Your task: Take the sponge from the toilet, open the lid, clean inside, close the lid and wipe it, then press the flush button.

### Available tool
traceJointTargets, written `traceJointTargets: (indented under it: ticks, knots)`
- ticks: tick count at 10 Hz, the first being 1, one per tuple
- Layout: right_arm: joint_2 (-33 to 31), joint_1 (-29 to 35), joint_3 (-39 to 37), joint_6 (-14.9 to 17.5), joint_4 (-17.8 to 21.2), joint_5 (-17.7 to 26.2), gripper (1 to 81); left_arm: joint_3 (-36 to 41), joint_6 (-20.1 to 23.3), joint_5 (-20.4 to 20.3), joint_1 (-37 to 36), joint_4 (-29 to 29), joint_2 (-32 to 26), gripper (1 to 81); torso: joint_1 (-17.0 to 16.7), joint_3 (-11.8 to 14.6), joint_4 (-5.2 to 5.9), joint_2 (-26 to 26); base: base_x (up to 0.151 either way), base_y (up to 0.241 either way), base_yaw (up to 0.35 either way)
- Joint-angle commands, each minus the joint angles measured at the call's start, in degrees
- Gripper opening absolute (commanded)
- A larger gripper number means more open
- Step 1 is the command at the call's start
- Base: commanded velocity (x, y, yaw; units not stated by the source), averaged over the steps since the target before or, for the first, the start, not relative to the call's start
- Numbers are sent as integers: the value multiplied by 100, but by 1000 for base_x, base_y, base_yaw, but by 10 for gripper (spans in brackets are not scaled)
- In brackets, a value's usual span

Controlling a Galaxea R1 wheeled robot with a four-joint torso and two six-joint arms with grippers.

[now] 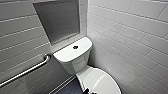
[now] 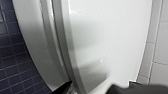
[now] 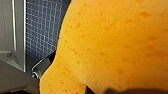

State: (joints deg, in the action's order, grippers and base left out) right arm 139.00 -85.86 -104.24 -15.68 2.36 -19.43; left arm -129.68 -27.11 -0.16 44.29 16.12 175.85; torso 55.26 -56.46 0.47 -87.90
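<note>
Glossy ceramic toilet (image 1: 73,58), porous sponge (image 3: 112,45), shiny metal rail (image 1: 25,72)

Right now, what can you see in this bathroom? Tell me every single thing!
toilet: one, white, in the corner between the tiled walls
lid: one, white, shut over the bowl
flush button: one, dark, middle of the tank top
sponge: one, orange, held up above the floor
grab bar: one, silver, on the wall beside the tank
recessed panel: one, grey, in the wall above the tank
wall tiles: many, white, both walls
floor: one, dark blue small tiles, beside the toilet
left gripper: one, dark, open, close above the lid
right gripper: one, dark, shut on the sponge
</note>
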Motion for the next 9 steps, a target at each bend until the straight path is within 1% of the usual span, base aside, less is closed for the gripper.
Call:
traceJointTargets:
  ticks: [1,4,5,6,7,9]
  knots:
    - [-247,2,186,-14,-61,361,10,-40,39,-98,-864,-109,469,811,0,0,0,0,0,0,0]
    - [-273,2,248,-14,-52,361,10,-49,39,-90,-873,-109,504,811,0,0,0,0,0,0,0]
    - [-273,-6,248,-14,-52,361,10,177,39,-98,-899,-100,391,811,0,0,0,0,0,0,0]
    - [-274,-7,248,-14,-52,352,10,721,22,-142,-978,-30,102,811,0,0,0,0,0,0,0]
    - [-282,-15,256,-14,-52,352,10,1241,-144,-169,-1075,-38,-172,811,0,0,0,0,0,0,0]
    - [-282,-6,265,-14,-52,352,10,1779,-338,-300,-1207,-38,-453,811,0,0,0,0,0,0,0]
